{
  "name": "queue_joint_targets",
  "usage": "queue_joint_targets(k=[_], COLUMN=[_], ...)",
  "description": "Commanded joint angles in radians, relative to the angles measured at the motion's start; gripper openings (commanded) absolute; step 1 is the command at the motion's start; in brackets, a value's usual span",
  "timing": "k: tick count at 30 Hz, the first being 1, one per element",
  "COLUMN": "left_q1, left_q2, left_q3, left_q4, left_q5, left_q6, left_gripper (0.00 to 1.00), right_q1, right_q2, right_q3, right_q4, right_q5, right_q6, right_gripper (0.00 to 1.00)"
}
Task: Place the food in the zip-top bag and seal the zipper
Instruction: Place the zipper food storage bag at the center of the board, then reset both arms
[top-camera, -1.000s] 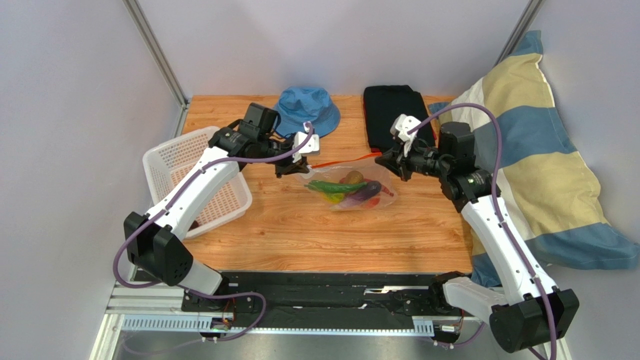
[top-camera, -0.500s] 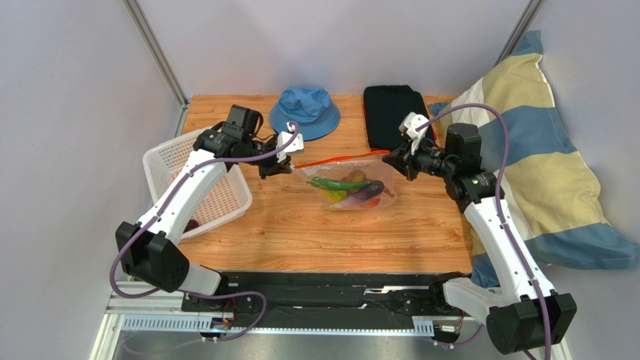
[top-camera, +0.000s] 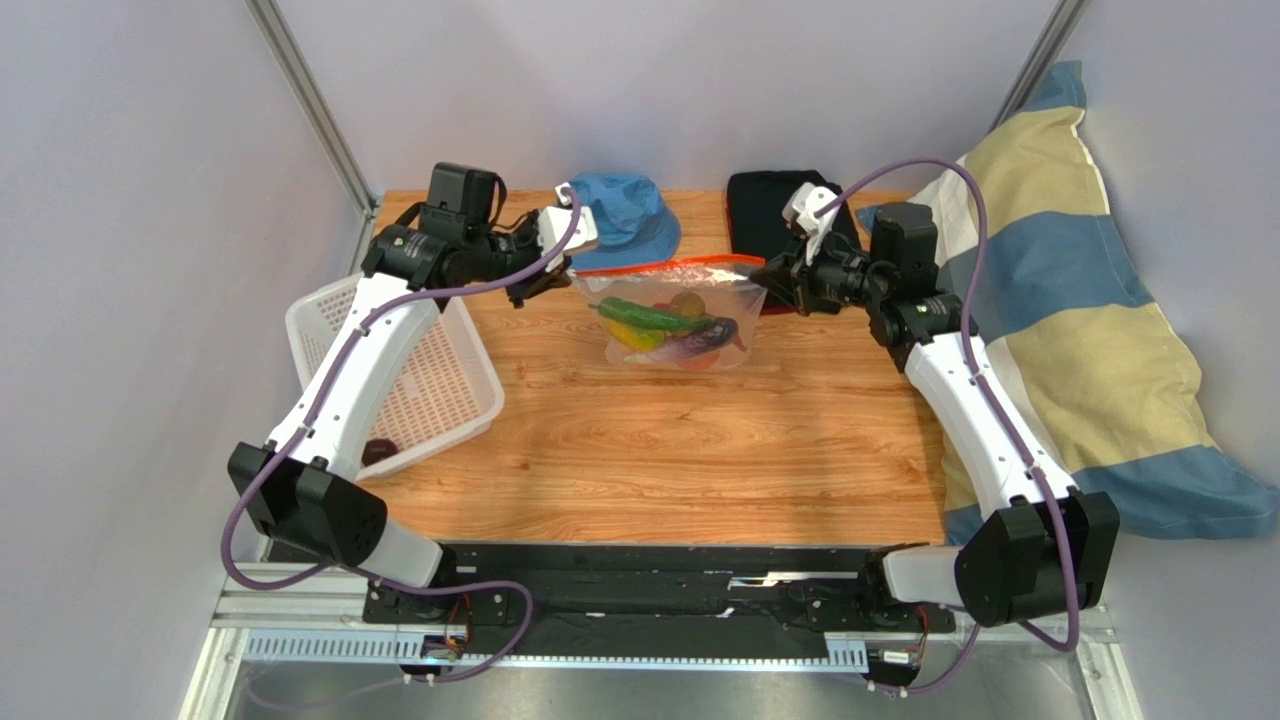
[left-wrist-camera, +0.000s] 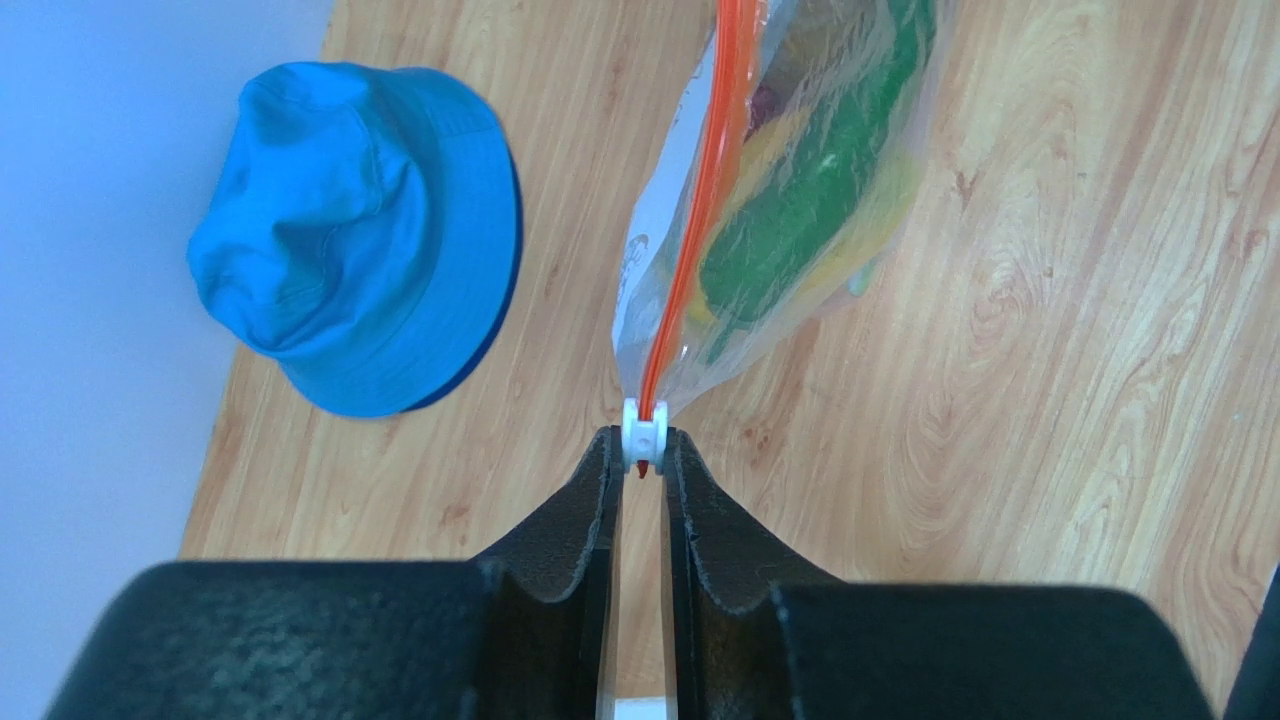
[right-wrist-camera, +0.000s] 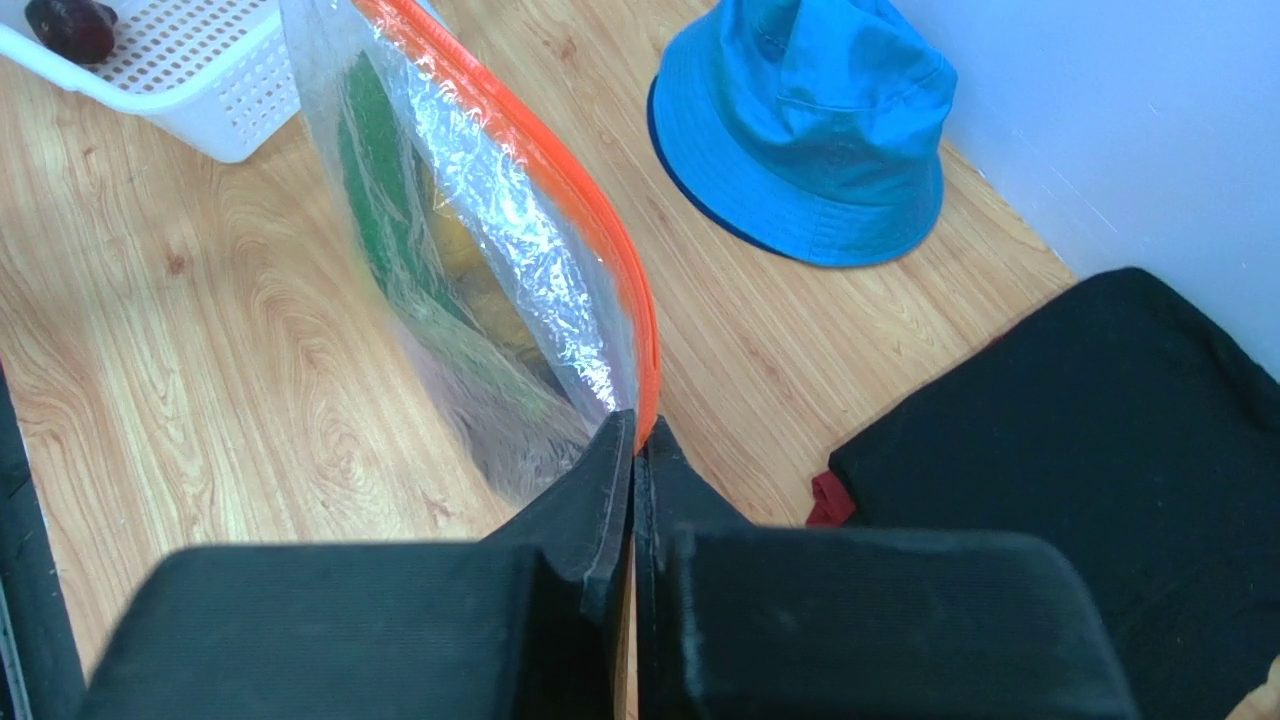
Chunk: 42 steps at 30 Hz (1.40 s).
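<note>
Zip-top bag (top-camera: 672, 318) is seen clear, with a crinkly sheen. Zipper (top-camera: 691, 264) is orange-red, slider (left-wrist-camera: 643, 432) white. Food (top-camera: 631, 312) inside is read as green, yellow and dark purple. Hat (top-camera: 639, 218): plain blue. Folded cloth (top-camera: 759, 218): black. Pillow (top-camera: 1082, 330) is striped in broad cream-yellow and blue bands. Basket (top-camera: 458, 393): white mesh; a dark reddish piece (top-camera: 379, 449) is seen in it. Table (top-camera: 676, 450): orange-brown wood grain. Arms (top-camera: 361, 375): white, black joints, purple cables (top-camera: 984, 240).
</note>
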Motion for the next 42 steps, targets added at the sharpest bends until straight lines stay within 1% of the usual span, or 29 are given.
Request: queue_joint_targets(k=[1,3,4,6,7,10,11,17,19,20,21,22,23,24,25,26,27,29,31,32,33,35,36,37,38,39,40,41,42], left_q1=[0.007,0.007,0.005,-0.007,-0.031,-0.083,-0.118,-0.189,-0.209,-0.218,-0.238,-0.246,-0.251,-0.252,-0.251,-0.251,-0.251,-0.251,-0.251,-0.251,-0.251,-0.234,-0.216,-0.184,-0.121,-0.076,-0.033,0.052,0.088], left_q2=[-0.032,-0.055,-0.078,-0.101,-0.124,-0.161,-0.168,-0.222,-0.245,-0.251,-0.259,-0.274,-0.285,-0.299,-0.338,-0.360,-0.384,-0.444,-0.467,-0.469,-0.468,-0.463,-0.458,-0.449,-0.432,-0.379,-0.342,-0.304,-0.230], left_q3=[0.016,-0.054,-0.112,-0.177,-0.243,-0.361,-0.384,-0.533,-0.574,-0.588,-0.600,-0.620,-0.628,-0.631,-0.627,-0.619,-0.608,-0.558,-0.483,-0.457,-0.428,-0.349,-0.322,-0.276,-0.248,-0.181,-0.144,-0.106,-0.035], left_q4=[0.019,0.019,0.015,0.008,0.006,0.008,0.012,0.045,0.046,0.046,0.045,0.040,0.034,0.028,0.020,-0.006,-0.020,-0.075,-0.107,-0.133,-0.144,-0.144,-0.133,-0.118,-0.103,-0.106,-0.132,-0.149,-0.164], left_q5=[0.014,0.032,0.038,0.049,0.047,0.038,0.037,0.057,0.073,0.075,0.073,0.073,0.069,0.061,0.060,0.058,0.064,0.081,0.093,0.089,0.080,0.057,0.038,0.038,0.040,0.067,0.098,0.133,0.189], left_q6=[-0.027,-0.026,-0.023,-0.012,-0.006,-0.009,-0.018,-0.102,-0.122,-0.130,-0.137,-0.138,-0.145,-0.166,-0.179,-0.193,-0.223,-0.286,-0.338,-0.384,-0.403,-0.455,-0.476,-0.505,-0.557,-0.578,-0.593,-0.627,-0.647], left_gripper=[0.02,0.02,0.02,0.03,0.03,0.05,0.05,0.09,0.12,0.18,0.24,0.31,0.46,0.54,0.64,0.99,0.99,0.99,0.99,0.99,0.99,0.99,0.99,0.99,0.99,0.99,0.99,0.99,0.99], right_q1=[-0.004,0.007,0.015,0.047,0.056,0.082,0.096,0.113,0.113,0.116,0.116,0.118,0.119,0.121,0.119,0.121,0.121,0.122,0.121,0.119,0.121,0.121,0.119,0.118,0.116,0.113,0.102,0.092,0.078], right_q2=[0.015,0.009,0.006,-0.009,-0.022,-0.071,-0.081,-0.170,-0.190,-0.193,-0.200,-0.204,-0.218,-0.230,-0.244,-0.290,-0.313,-0.371,-0.440,-0.454,-0.469,-0.461,-0.435,-0.412,-0.389,-0.364,-0.295,-0.263,-0.222], right_q3=[0.041,0.025,0.000,-0.034,-0.081,-0.164,-0.211,-0.324,-0.357,-0.365,-0.373,-0.373,-0.370,-0.353,-0.341,-0.328,-0.313,-0.276,-0.246,-0.235,-0.223,-0.175,-0.154,-0.134,-0.089,-0.065,-0.039,0.022,0.052], right_q4=[0.007,-0.041,-0.118,-0.206,-0.260,-0.321,-0.340,-0.478,-0.525,-0.545,-0.561,-0.599,-0.619,-0.636,-0.665,-0.686,-0.712,-0.759,-0.725,-0.702,-0.644,-0.577,-0.519,-0.494,-0.474,-0.443,-0.437,-0.437,-0.441], right_q5=[-0.091,-0.125,-0.149,-0.157,-0.165,-0.154,-0.148,-0.104,-0.085,-0.082,-0.079,-0.075,-0.070,-0.064,-0.050,-0.045,-0.044,-0.036,-0.015,-0.004,0.008,0.068,0.092,0.144,0.174,0.204,0.259,0.277,0.295], right_q6=[-0.104,-0.146,-0.186,-0.317,-0.347,-0.413,-0.451,-0.577,-0.626,-0.648,-0.660,-0.687,-0.691,-0.686,-0.651,-0.646,-0.645,-0.600,-0.522,-0.416,-0.358,-0.158,-0.090,-0.035,0.069,0.117,0.160,0.203,0.283], right_gripper=[0.00,0.00,0.00,0.00,0.00,0.00,0.00,0.00,0.04,0.08,0.29,0.42,0.53,0.69,0.86,0.89,0.99,1.00,1.00,1.00,1.00,1.00,1.00,1.00,1.00,1.00,1.00,1.00,1.00])
